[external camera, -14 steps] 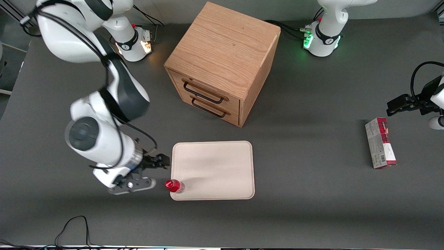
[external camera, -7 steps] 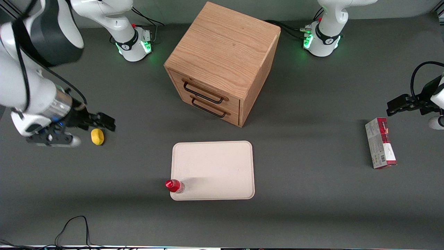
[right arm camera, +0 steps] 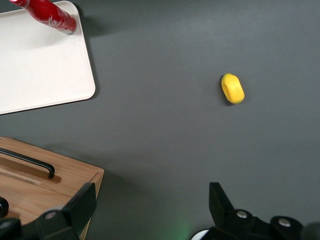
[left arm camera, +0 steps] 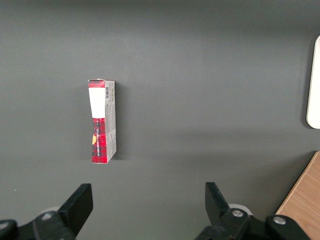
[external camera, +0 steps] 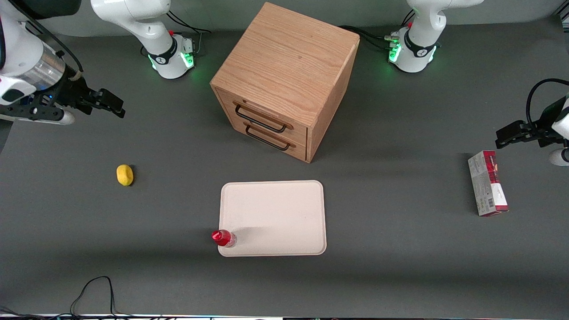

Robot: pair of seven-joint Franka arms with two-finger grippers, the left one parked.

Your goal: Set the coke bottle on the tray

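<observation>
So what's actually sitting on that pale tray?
Only the coke bottle, upright at one corner of the tray; the bottle hides the spot beneath it. The open gripper is well away, holding nothing.

A robotics lab: two white arm bases bolted to a grey table, cables trailing

- The tray lies on the worktop, nearer to the front camera than the drawer cabinet, in front of its drawers.
- The coke bottle stands upright on the tray, at the corner nearest the front camera on the working arm's side.
- The lemon lies on the worktop toward the working arm's end, well apart from the tray.
- The carton lies flat toward the parked arm's end.
- The tool hangs open above the worktop, farther from the front camera than the lemon, touching nothing.
</observation>
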